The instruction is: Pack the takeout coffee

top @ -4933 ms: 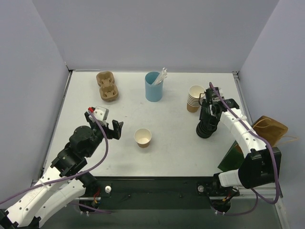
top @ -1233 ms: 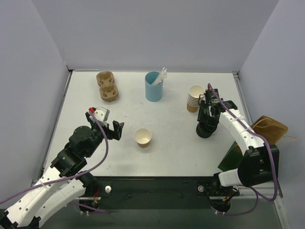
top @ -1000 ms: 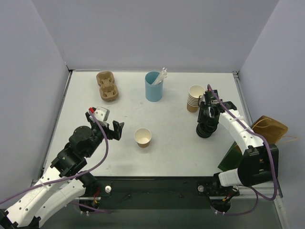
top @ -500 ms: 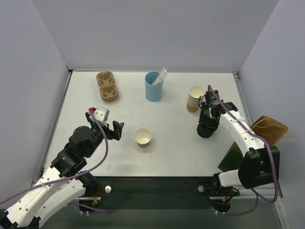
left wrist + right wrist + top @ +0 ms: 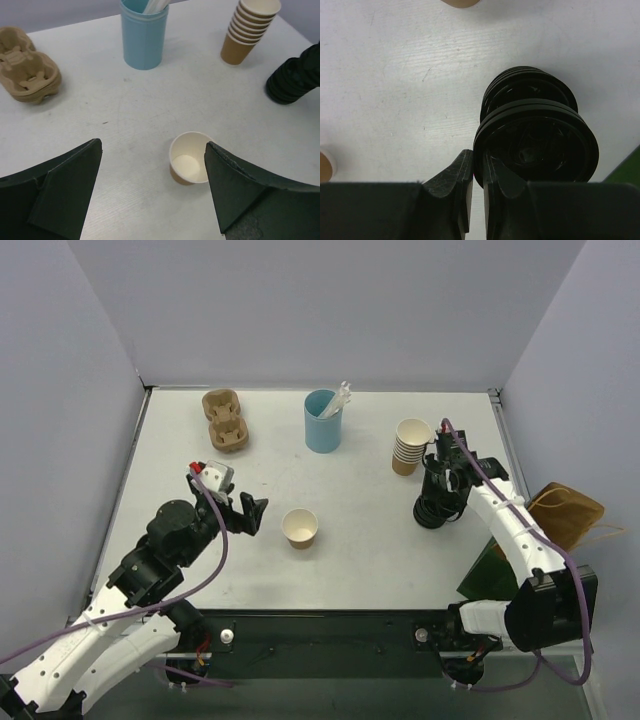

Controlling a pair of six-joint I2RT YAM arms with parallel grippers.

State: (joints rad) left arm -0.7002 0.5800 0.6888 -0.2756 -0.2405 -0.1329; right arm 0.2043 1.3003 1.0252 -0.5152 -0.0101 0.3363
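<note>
On the white table [image 5: 350,560], the left gripper [image 5: 252,510] is held wide open at lower left, seemingly readied for the paper cup [image 5: 300,527], seen lidless at centre. At centre right, above the lid stack [image 5: 530,87], the top lid [image 5: 535,140] is pinched by the narrowed right gripper [image 5: 479,162].

Robot lab test cell: plain lavender partition walls [image 5: 300,310] box in a white tabletop [image 5: 350,560]. White robot arms [image 5: 100,650] trailing purple cables are bolted at its near edge. Among the staged props: stack of cream paper cups [image 5: 408,447], stack of round black plastic lids [image 5: 432,510].
</note>
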